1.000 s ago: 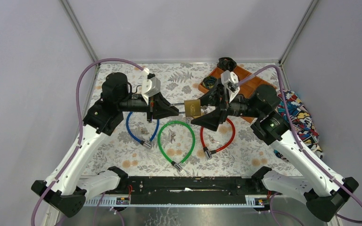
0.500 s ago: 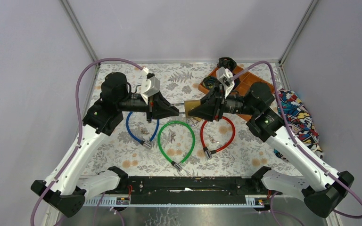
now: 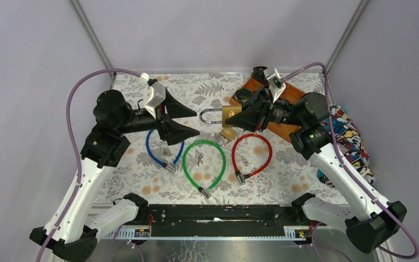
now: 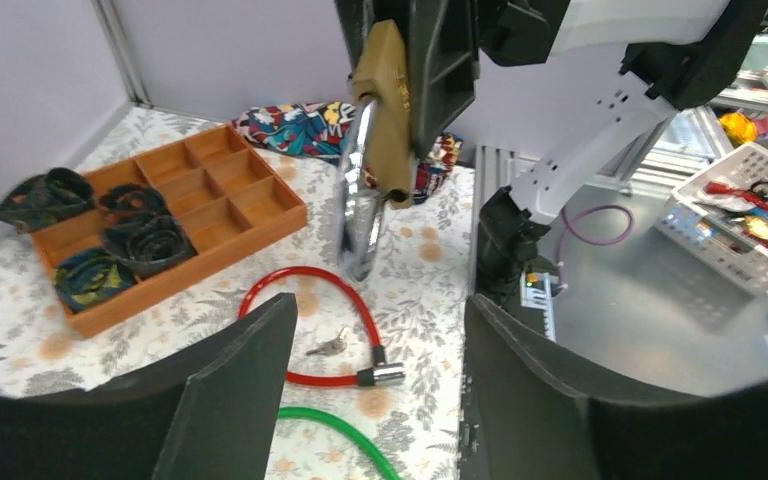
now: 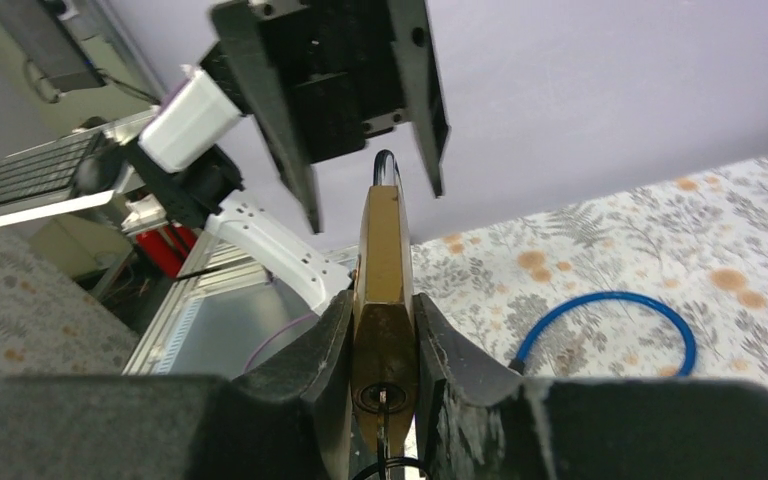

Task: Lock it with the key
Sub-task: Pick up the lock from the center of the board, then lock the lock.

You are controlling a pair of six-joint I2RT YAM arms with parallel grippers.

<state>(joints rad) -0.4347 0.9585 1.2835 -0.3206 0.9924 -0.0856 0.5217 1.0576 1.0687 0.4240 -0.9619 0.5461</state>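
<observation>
The floral-patterned table keeps its clutter low, so the work is held in the air above its middle. An orange wooden compartment tray lies at the far right, partly under the right arm, and closes off that side. Three cable loops lie nearer than the work and below it, out of its way: blue on the left, green in the middle, red on the right.

The right gripper is clamped on the flat sides of the brass padlock with a steel shackle. The shackle points left and the keyway faces the gripper's own wrist, so both ends are free. The left gripper stands wide open and empty, just left of the shackle and not touching it. That gap is the only tight spot; there is open room to the left and far side.

A thin key appears to sit in the keyway, and a small loose key lies inside the red loop. Whether the shackle is seated, I cannot tell.
</observation>
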